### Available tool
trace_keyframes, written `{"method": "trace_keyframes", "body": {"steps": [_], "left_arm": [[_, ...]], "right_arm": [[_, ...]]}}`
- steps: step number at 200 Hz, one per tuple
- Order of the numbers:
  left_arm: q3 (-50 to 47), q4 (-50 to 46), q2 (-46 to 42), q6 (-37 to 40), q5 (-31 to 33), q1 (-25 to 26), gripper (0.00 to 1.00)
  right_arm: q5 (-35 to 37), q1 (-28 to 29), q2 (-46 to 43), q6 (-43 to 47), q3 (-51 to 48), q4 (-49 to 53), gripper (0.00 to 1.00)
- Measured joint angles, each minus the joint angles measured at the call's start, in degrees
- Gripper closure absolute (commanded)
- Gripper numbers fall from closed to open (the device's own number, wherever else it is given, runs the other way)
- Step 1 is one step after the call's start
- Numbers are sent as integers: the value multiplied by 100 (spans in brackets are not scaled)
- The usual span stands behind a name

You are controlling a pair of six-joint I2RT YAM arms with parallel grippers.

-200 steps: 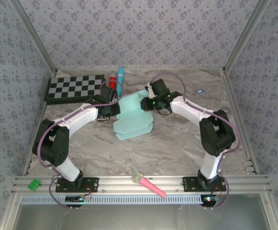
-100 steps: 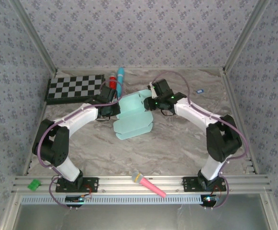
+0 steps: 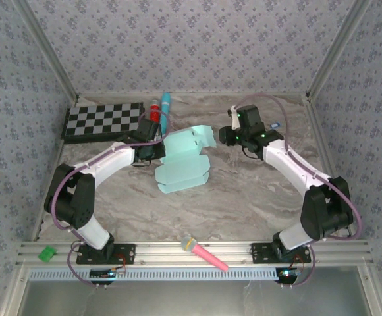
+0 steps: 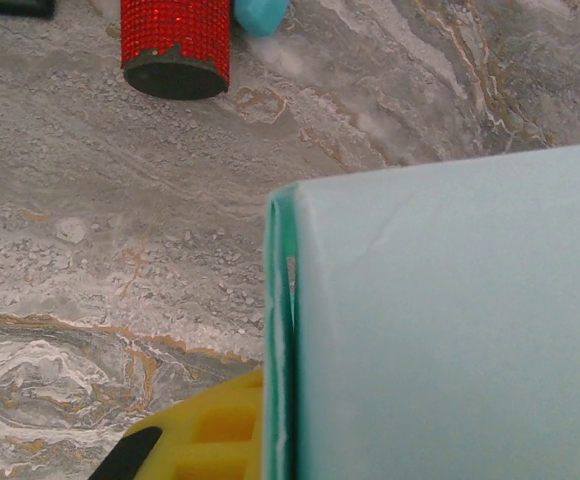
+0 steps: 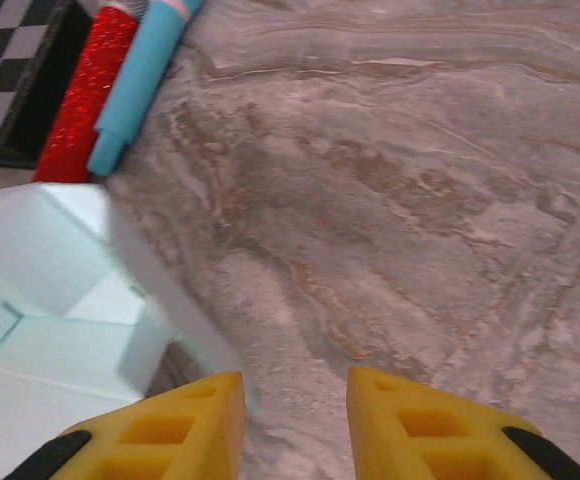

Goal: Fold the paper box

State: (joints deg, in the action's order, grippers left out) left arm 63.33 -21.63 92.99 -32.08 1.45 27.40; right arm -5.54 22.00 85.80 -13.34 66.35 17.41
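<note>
**Top view**
- Paper box (image 3: 183,172): a pale mint sheet, partly folded, lying about mid-way on the marbled surface (image 3: 244,197). The flap at its far end stands tilted up.
- Left hand (image 3: 158,151): at the box's left edge, touching it and clamped on the card there.
- Right hand (image 3: 228,135): off the box's far-right corner, apart from it, with nothing in it.
- Checkerboard (image 3: 102,120): to the far left of the box, apart from it.
- Red tube (image 3: 155,110) and blue tube (image 3: 165,105): side by side, just beyond the box's far-left corner.
- Pink item (image 3: 204,254): well to the near side of the box, on the metal rail.

**Left wrist view**
- The box (image 4: 450,320) takes up the right half, its folded edge running top to bottom.
- One yellow finger (image 4: 205,440) sits against that edge at the bottom. The other finger is hidden behind the card, so the hand is all but closed, pinching the box.
- The end of the red tube (image 4: 175,45) lies beyond the box's left edge, well apart from it.

**Right wrist view**
- Two yellow fingers (image 5: 160,435) stand part-way open, with bare surface between them and nothing held.
- The box (image 5: 50,300) lies to the left of this hand.
- The blurred edge of its raised flap slants toward the left finger; whether it touches cannot be told.
- The red tube (image 5: 85,90), blue tube (image 5: 140,80) and checkerboard (image 5: 0,60) lie past the box's far side.
</note>
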Motion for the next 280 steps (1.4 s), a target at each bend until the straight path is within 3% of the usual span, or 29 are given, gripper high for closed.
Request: {"method": "trace_keyframes", "body": {"steps": [38,90,176,280], "left_arm": [[7,85,0,168,-162,0,100],[15,151,0,273,-319,0,100],[63,184,0,291,-348,0,100],[146,85,7,284,-291,0,100]], "right_arm": [[-291,-415,503,254,15,-142,66],[-949,-479,1213,798,361,-254,65],[-1875,-291,1274,1390,474,-374,65],[-2236,85,1279,1600,588,-63,65]]}}
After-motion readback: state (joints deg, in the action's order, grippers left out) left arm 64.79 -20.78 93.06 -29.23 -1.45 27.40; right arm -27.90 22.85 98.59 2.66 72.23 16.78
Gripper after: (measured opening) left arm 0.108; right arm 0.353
